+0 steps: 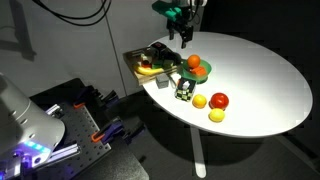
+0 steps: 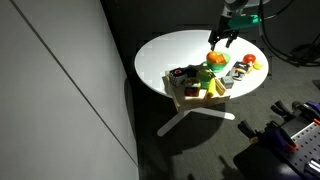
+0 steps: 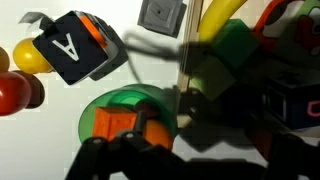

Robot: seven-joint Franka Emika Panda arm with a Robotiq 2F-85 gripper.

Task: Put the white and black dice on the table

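Three views showed a round white table (image 1: 260, 70) in a dark room. The gripper (image 1: 182, 38) hung above it, near the edge where a wooden tray (image 1: 148, 62) sat. An exterior view showed its claw (image 2: 222, 42) spread, with nothing pinched between the fingers.

The white and black dice (image 1: 184, 89) sat on the bare tabletop, just in from that same edge. It lay just beside a green bowl (image 1: 203, 72) and near three fruits: an orange-yellow fruit (image 1: 199, 101), a red fruit (image 1: 219, 100) and a yellow fruit (image 1: 216, 115).

Only the wrist view showed detail on the dice (image 3: 75, 48): a white letter A on a black face and an orange patch. In the exterior views it was a small checkered speck with a hint of green. The wrist view also showed an orange block (image 3: 113, 122) in the bowl.

The gripper's own dark, blurred fingers filled the lower part of the wrist view and covered part of the bowl. A grey block (image 3: 160, 14) was cut off by the top of that view. Next to it were a yellow curved piece (image 3: 215, 15) and a green cube (image 3: 235, 45), amid shadowed shapes too dark to name. In both exterior views the tray's contents were small but could partly be made out.

Below the tabletop stood a white pedestal leg (image 2: 190, 118). Beside it rose a grey wall (image 2: 60, 90), and equipment with orange parts (image 1: 90, 125) sat low near the table.
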